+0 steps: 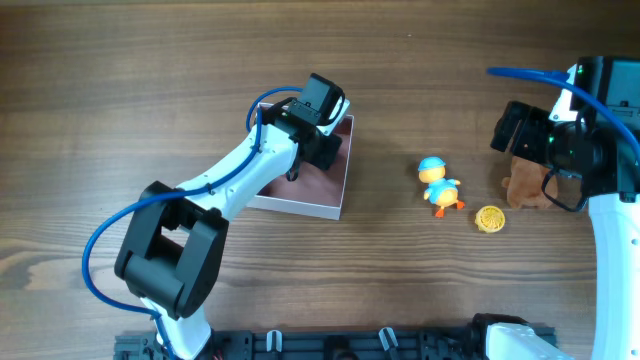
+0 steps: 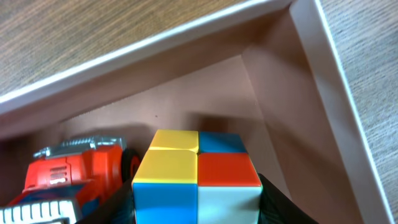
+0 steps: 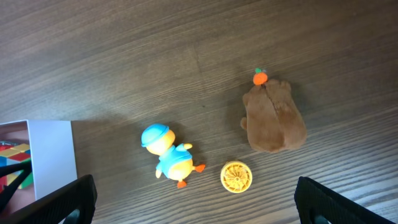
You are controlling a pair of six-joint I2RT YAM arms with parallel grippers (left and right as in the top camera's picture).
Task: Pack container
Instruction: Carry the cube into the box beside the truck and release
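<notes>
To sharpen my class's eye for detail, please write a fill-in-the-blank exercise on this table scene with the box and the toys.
1. The left gripper holds a coloured cube beside a ____ toy vehicle in the box.
2. The duck wears a ____ cap.
3. Outside the box lie ____ toys: the duck, a yellow disc and a brown plush animal.
4. The jaws of the right gripper stand ____.
Missing words: red; blue; three; open.

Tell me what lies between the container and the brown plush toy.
In the overhead view, a blue-capped duck toy and a small yellow disc lie between the container and the brown plush toy.
</notes>
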